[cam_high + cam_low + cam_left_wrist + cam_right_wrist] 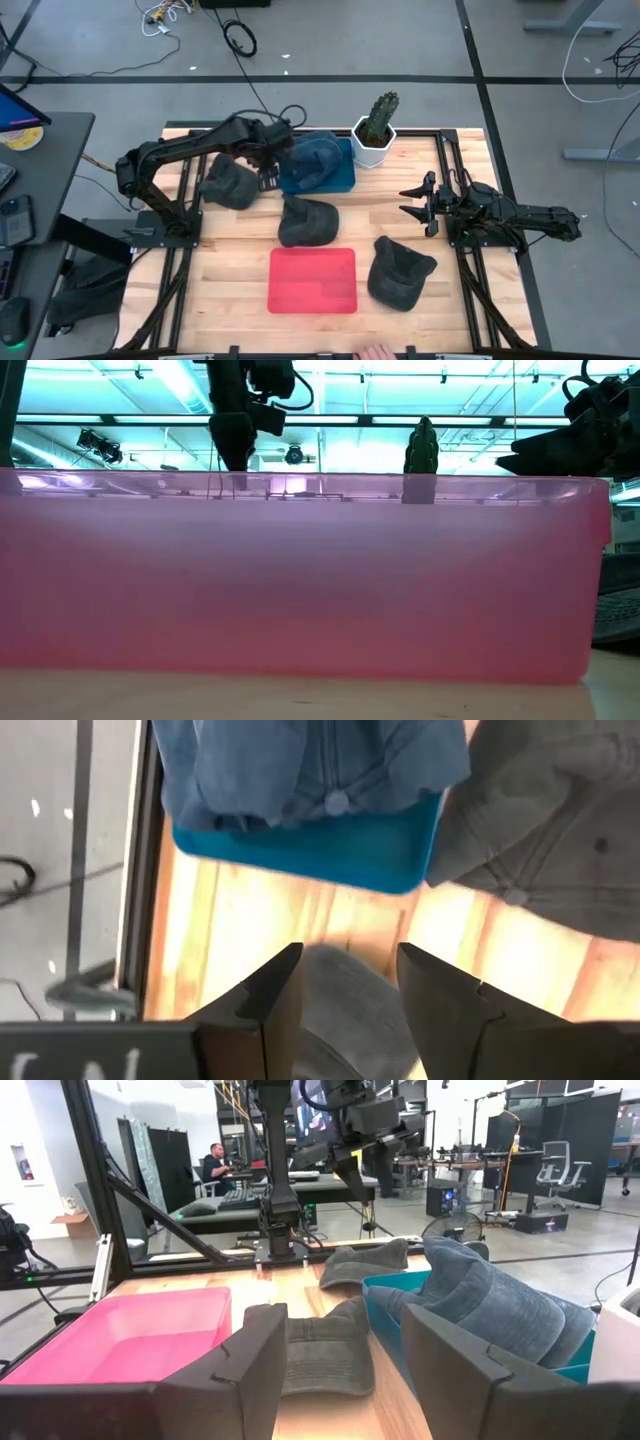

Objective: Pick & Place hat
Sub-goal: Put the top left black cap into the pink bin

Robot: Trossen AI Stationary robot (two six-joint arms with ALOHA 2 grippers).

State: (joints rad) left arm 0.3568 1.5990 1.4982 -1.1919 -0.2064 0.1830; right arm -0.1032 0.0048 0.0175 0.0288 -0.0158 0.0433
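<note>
— Where is the hat?
— Blue hat (312, 155) lies in the blue bin (338, 180).
— Arms?
— Left gripper (268, 158) just left of the bin, fingers apart, holding nothing. Right gripper (418, 200) well right, fingers wide.

I find no text I can read. On my left wrist (100, 1055), along the dark housing beside my fingers, pale strokes of lettering show, but they are cut off at the edge and I cannot make out a single letter or number.
</note>
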